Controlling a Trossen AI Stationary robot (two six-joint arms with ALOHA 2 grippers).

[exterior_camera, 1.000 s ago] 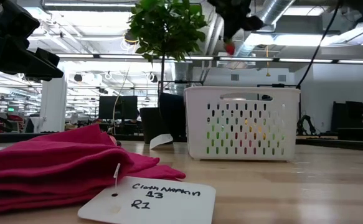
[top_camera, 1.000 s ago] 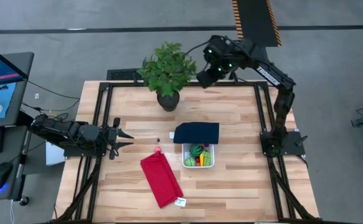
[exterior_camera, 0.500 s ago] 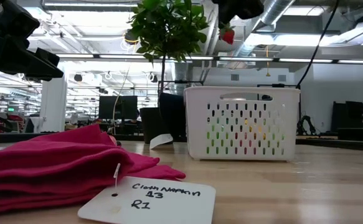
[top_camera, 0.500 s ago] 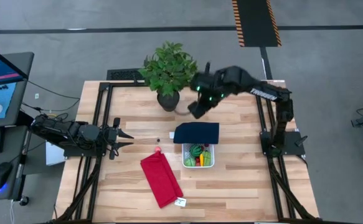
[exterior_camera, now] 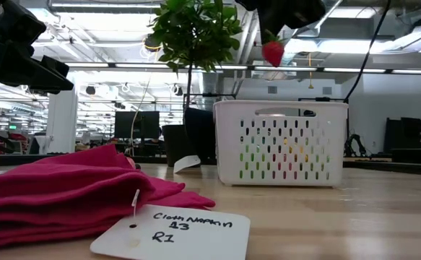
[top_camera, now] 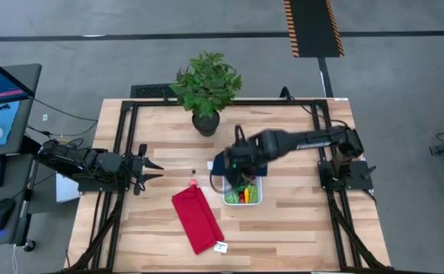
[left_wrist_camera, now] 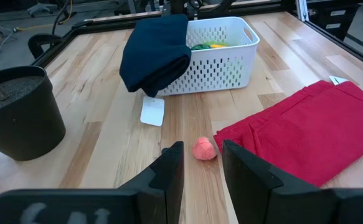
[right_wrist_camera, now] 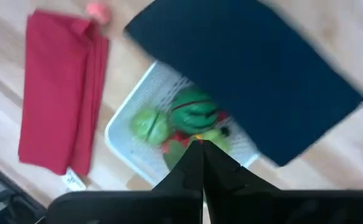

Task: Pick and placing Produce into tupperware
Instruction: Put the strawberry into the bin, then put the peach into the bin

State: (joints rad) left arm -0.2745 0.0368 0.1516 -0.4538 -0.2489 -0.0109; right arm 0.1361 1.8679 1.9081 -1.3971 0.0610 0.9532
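Right pincer [exterior_camera: 273, 40] gripping strawberry [exterior_camera: 273, 53], above tupperware [exterior_camera: 280, 143]

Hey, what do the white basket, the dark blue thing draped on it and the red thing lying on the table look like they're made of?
The white basket looks like moulded plastic with a slight sheen: stiff walls pierced by regular slots. The dark blue piece seems to be matte fabric, since it sags limply over the rim. The red piece also looks like cloth: soft folds, a layered edge and a paper tag.
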